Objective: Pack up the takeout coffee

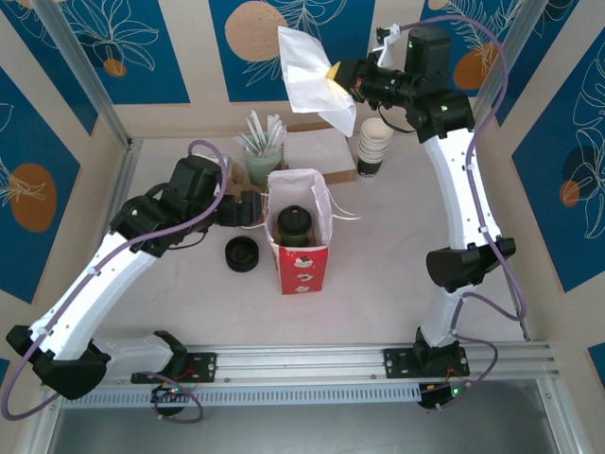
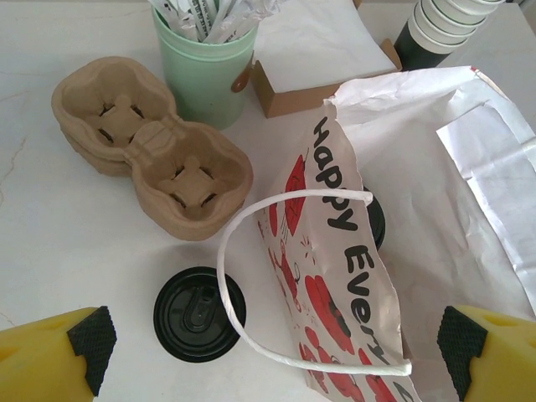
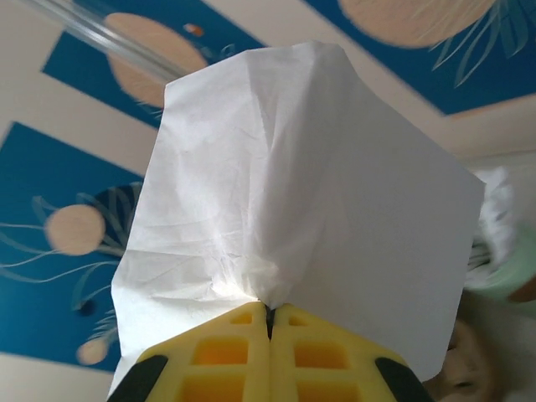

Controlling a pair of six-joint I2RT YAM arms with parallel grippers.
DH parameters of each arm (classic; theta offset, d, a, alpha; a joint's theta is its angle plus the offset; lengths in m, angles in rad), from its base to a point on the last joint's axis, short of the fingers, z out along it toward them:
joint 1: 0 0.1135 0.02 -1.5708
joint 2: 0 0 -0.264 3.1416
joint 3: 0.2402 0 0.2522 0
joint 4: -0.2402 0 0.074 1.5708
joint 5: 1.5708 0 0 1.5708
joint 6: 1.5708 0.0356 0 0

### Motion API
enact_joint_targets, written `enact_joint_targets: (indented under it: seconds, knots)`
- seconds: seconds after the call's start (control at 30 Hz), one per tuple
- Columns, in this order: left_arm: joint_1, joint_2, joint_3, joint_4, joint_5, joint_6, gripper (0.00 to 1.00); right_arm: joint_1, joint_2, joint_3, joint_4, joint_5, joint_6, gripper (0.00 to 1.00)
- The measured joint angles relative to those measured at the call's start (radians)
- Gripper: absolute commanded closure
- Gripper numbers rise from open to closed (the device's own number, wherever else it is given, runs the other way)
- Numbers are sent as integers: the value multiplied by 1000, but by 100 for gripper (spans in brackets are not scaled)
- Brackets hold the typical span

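Note:
The takeout coffee [image 1: 294,223], a cup with a black lid, stands inside the open red-and-white paper bag [image 1: 302,267] at the table's middle. In the left wrist view only an edge of its lid [image 2: 377,219] peeks past the bag [image 2: 347,268]. My left gripper [image 1: 251,208] hovers open just left of the bag, the bag's white loop handle [image 2: 251,218] between its spread fingers [image 2: 276,339]. High at the back, my right gripper [image 1: 334,72] is shut on a white paper napkin [image 1: 310,74], which hangs crumpled from the closed yellow jaws [image 3: 270,314] and spreads wide [image 3: 301,184].
A low stack of loose black lids [image 1: 242,253] [image 2: 198,313] lies left of the bag. Behind it are brown pulp cup carriers [image 2: 151,142], a green cup of stirrers [image 1: 263,156] [image 2: 205,71], a cardboard napkin box [image 2: 322,63] and stacked white cups [image 1: 375,147] [image 2: 440,29].

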State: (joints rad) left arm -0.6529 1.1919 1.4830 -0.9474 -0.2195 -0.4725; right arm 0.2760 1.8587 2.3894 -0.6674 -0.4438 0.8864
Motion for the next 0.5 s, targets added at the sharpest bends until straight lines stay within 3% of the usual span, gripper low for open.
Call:
enact_joint_targets:
  seconds: [0.17, 0.5]
  knots:
    - [5, -13, -42, 28, -1, -8, 0, 15, -70, -85, 24, -101, 133, 100]
    - [19, -47, -90, 42, -31, -17, 0, 52, -369, -472, 135, -110, 250, 100]
